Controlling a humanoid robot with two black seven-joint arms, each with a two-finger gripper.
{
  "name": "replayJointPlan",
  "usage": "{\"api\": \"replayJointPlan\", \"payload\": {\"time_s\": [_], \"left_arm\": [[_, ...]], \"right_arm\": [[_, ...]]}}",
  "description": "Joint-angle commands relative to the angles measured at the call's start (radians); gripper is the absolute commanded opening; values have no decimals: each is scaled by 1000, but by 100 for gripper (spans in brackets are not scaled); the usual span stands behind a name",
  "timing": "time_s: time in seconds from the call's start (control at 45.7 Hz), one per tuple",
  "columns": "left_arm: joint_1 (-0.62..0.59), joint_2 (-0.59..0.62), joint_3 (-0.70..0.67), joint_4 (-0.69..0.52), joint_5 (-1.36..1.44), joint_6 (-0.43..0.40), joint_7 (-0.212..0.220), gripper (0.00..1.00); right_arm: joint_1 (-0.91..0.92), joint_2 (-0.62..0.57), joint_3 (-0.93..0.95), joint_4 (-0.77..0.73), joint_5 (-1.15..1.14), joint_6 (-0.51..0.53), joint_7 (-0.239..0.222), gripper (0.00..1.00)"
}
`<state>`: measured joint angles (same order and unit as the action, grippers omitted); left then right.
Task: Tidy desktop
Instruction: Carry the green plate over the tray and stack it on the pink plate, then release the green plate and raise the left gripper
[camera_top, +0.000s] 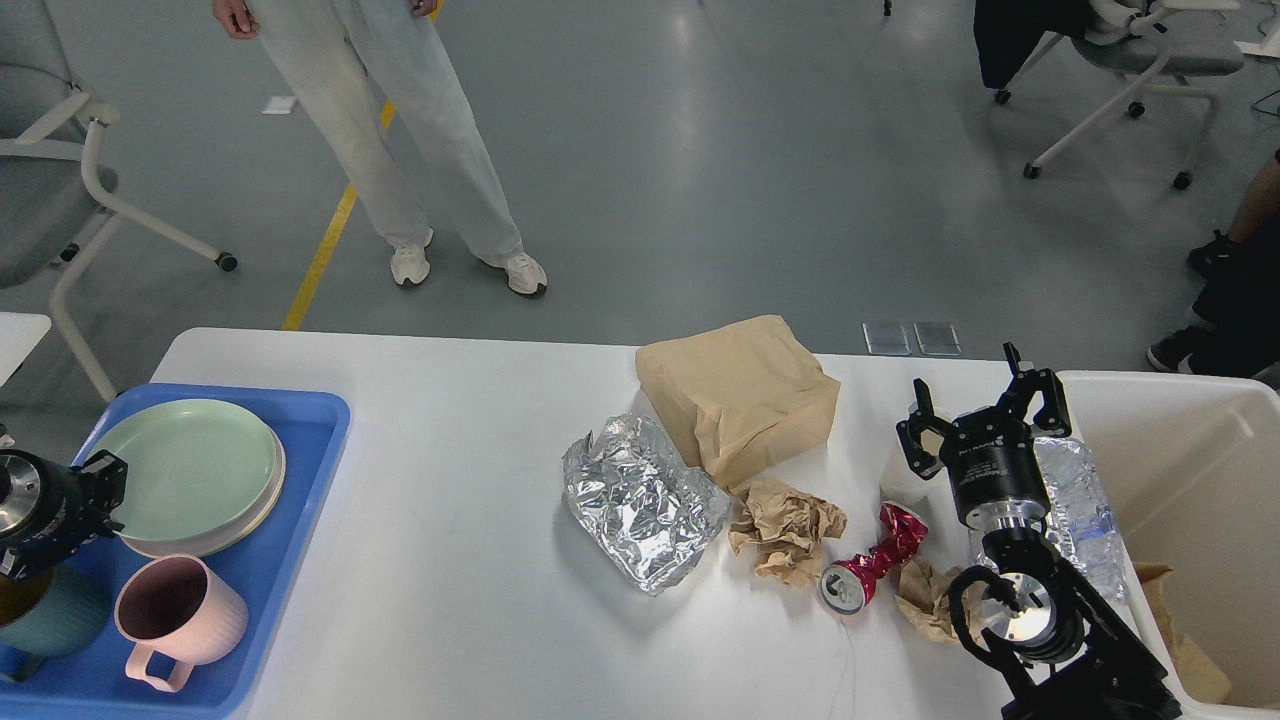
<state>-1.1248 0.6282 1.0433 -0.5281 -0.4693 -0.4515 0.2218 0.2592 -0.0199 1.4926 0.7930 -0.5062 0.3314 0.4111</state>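
No brand or label is showing legibly anywhere; the print on the crushed red can (872, 570) and the small lettering on the right gripper's body are too small to read. The desktop (450, 600) is filling most of the lower view, its long axis running left to right and its far edge facing the grey floor. At its left end a blue tray (300, 520) is carrying a green plate (180, 468) stacked on paler plates, a pink mug (175, 612) and a teal mug (45, 612). The left gripper (100, 490) is sitting at the green plate's left rim; I cannot tell whether its fingers are gripping the rim or are parted. Near the middle, crumpled foil (640, 500), a brown paper bag (740, 395) and a crumpled paper wad (788, 528) are lying close together. The right gripper (985, 415) is hovering with fingers spread wide, holding nothing, above a clear plastic bottle (1075, 500) beside the off-white bin (1200, 460).
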Motion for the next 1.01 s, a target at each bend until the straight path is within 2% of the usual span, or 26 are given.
{"api": "replayJointPlan", "payload": {"time_s": [0.0,0.044,0.219,0.263,0.504,0.657,0.722,0.788,0.898,0.985], "left_arm": [[0,-5,-2,0,0,34,1,0],[0,-7,-2,0,1,45,1,4],[0,-7,0,0,5,88,-2,36],[-1,-7,0,0,5,97,-2,41],[-12,1,0,-1,8,99,-1,78],[-119,16,-11,-1,15,85,1,93],[-171,48,-32,0,15,83,-10,96],[-207,83,-109,-1,15,79,-13,96],[-196,110,-359,-3,15,77,-18,96],[-63,108,-621,-3,21,77,-21,96]], "right_arm": [[0,0,0,0,0,0,0,100],[0,0,0,0,0,0,0,100],[0,0,0,0,0,0,0,100],[0,0,0,0,0,0,0,100],[0,0,0,0,0,0,0,100],[0,0,0,0,0,0,0,100],[0,0,0,0,0,0,0,100],[0,0,0,0,0,0,0,100],[0,0,0,0,0,0,0,100],[0,0,0,0,0,0,0,100]]}}
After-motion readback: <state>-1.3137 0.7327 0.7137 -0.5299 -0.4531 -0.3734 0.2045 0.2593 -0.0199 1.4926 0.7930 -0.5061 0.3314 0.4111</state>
